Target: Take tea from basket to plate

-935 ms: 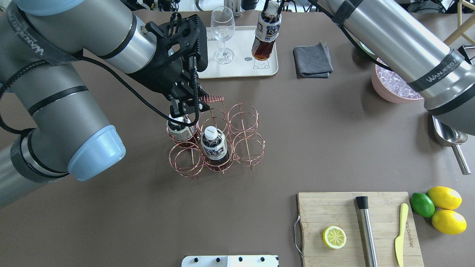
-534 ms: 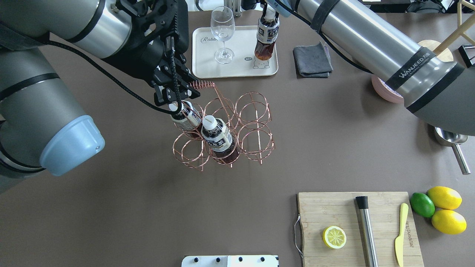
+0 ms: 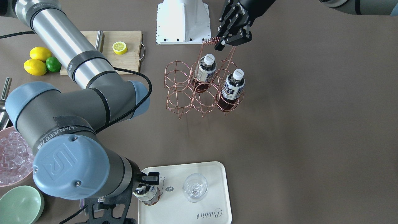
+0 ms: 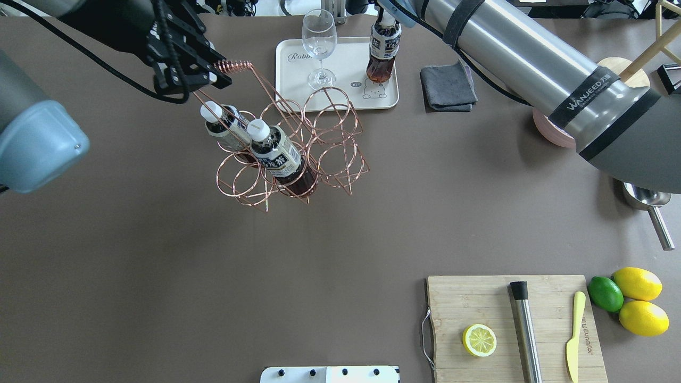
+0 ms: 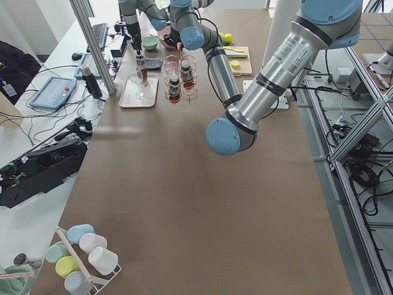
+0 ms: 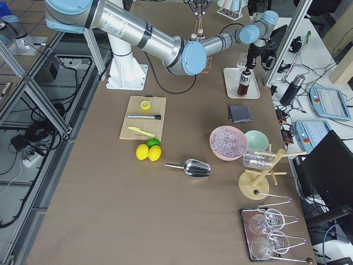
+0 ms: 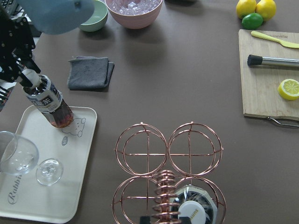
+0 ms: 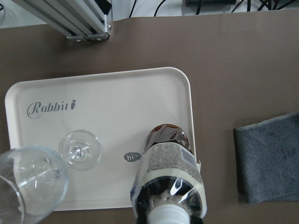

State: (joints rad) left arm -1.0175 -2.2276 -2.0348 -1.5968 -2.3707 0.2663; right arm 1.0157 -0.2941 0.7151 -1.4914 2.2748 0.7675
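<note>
My left gripper point(image 4: 215, 75) is shut on the coiled handle point(image 4: 234, 66) of the copper wire basket point(image 4: 330, 154), which hangs tilted above the table. Two tea bottles point(image 4: 279, 157) point(image 4: 223, 123) stand in its rings; in the front view they show in the basket point(image 3: 178, 90) at the middle point(image 3: 205, 70) and the right point(image 3: 231, 88). The left wrist view looks down on the handle point(image 7: 163, 198). My right gripper point(image 3: 148, 183) is shut on the neck of a third tea bottle point(image 4: 382, 53), upright on the cream plate point(image 4: 340, 93) near the bear drawing. The bottle point(image 8: 170, 182) and plate point(image 8: 93, 121) also show in the right wrist view.
A wine glass point(image 4: 319, 45) stands on the plate beside the bottle. A grey cloth point(image 4: 448, 85) lies right of the plate. A pink ice bowl point(image 3: 12, 155), green bowl point(image 3: 20, 205), metal scoop point(image 4: 646, 205), cutting board point(image 4: 479, 303) and lemons point(image 4: 638, 300) lie on the right side.
My left gripper has lifted the basket by its handle and carried it back and to the left; the basket now tilts. My right gripper has lowered its bottle onto the plate.
</note>
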